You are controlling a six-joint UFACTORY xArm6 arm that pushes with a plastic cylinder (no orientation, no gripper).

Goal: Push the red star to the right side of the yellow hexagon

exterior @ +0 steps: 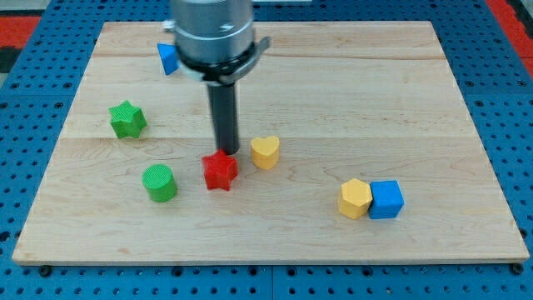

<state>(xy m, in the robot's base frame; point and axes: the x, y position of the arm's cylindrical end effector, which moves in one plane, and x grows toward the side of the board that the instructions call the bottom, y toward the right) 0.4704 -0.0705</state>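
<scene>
The red star (220, 172) lies on the wooden board, left of centre and toward the view's bottom. The yellow hexagon (355, 198) lies at the lower right, touching a blue cube (386, 199) on its right side. My tip (227, 152) stands just above the red star's top edge, touching or nearly touching it. The rod rises straight up to the arm's grey body at the view's top.
A yellow heart (265, 152) lies just right of my tip. A green cylinder (159, 182) lies left of the red star. A green star (127, 119) is at the left. A blue block (167, 57) is partly hidden behind the arm at the top left.
</scene>
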